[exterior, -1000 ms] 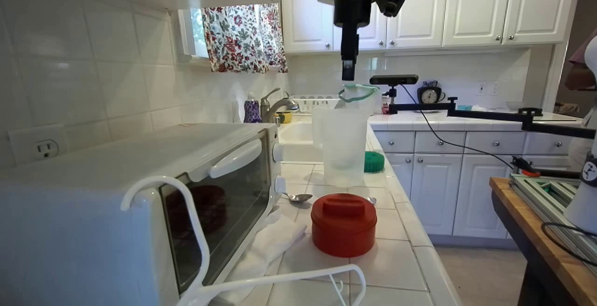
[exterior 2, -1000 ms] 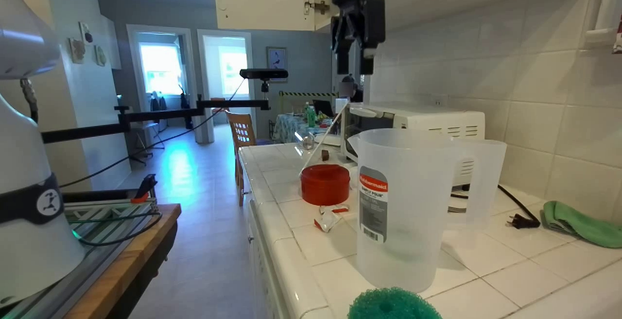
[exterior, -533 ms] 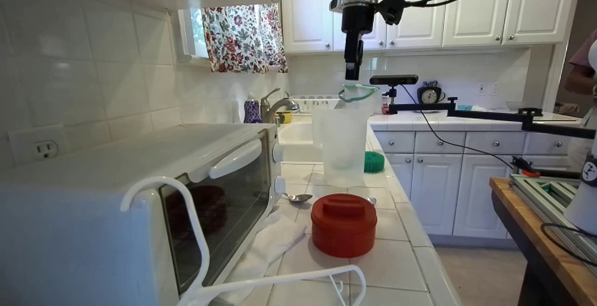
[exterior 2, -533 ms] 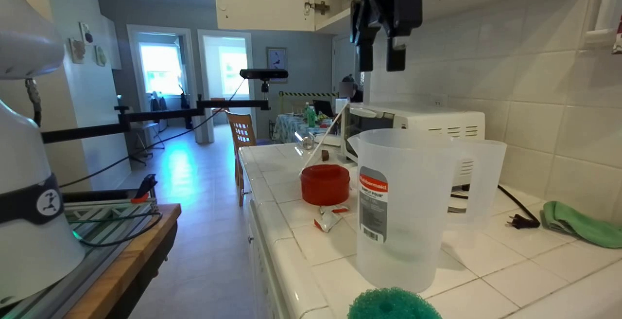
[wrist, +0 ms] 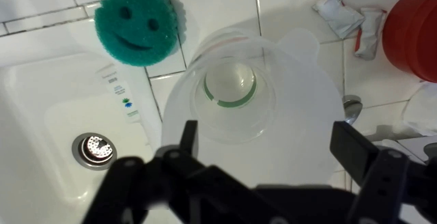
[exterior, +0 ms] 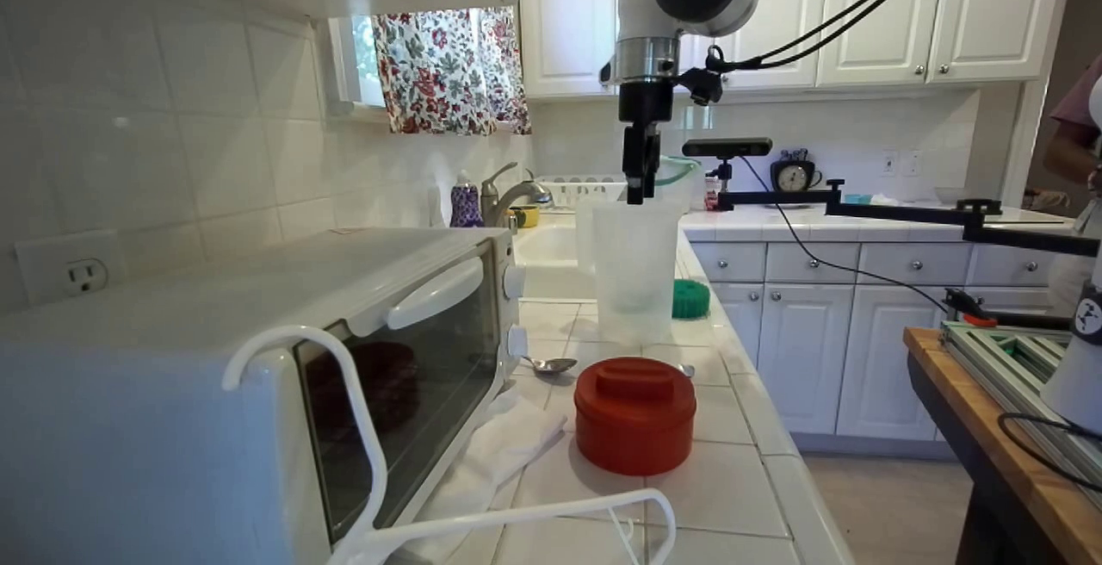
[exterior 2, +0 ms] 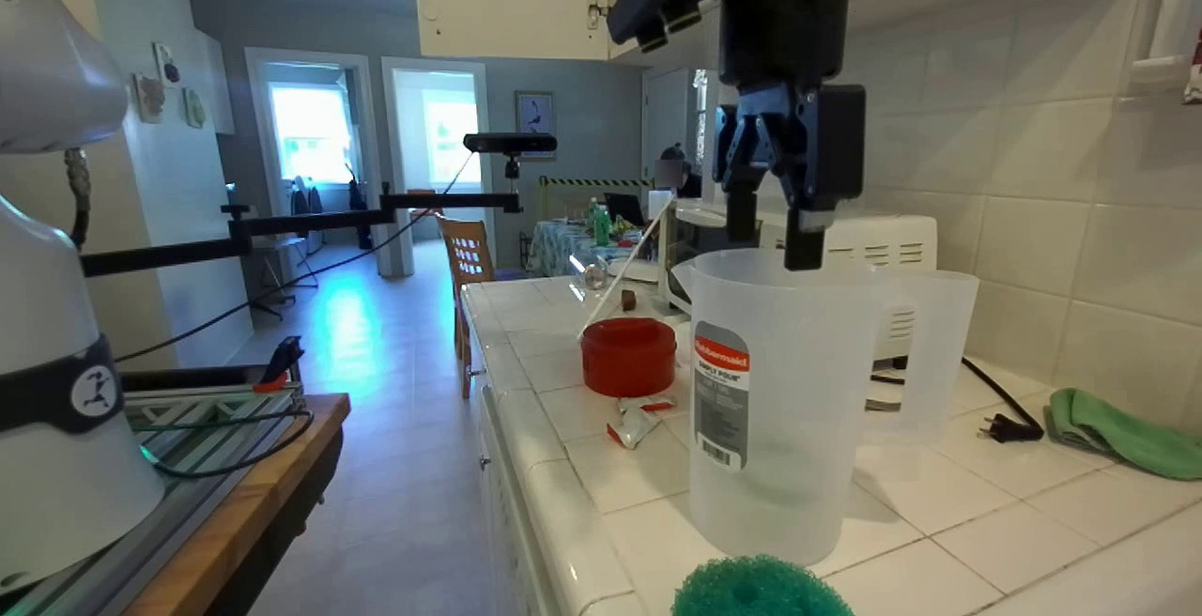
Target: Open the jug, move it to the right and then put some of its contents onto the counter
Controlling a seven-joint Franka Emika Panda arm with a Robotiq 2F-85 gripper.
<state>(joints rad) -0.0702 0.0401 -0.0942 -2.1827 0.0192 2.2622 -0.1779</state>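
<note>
Wrist view: the gripper (wrist: 264, 137) has its two fingers (wrist: 355, 152) spread over one open-topped jug (wrist: 290, 109), translucent and whitish. In an exterior view it stands upright on the tiled counter (exterior 2: 620, 485), labelled. Just beside the jug, one green sponge (wrist: 136, 26); near the jug, two packets (wrist: 338, 15) and one red lid (wrist: 414, 34).

Oven (exterior: 284, 289), spoon (exterior: 553, 365) just beside its knobs (exterior: 514, 282), napkin (exterior: 495, 449) along its front, hanger (exterior: 516, 513) before it, wrappers (wrist: 336, 14) near it, sink (wrist: 61, 114), faucet (exterior: 492, 207), sponge (wrist: 136, 27), cloth (exterior 2: 1127, 433) and curtain (exterior: 448, 74) past its knob end, clock (exterior: 792, 176) well apart from it
</note>
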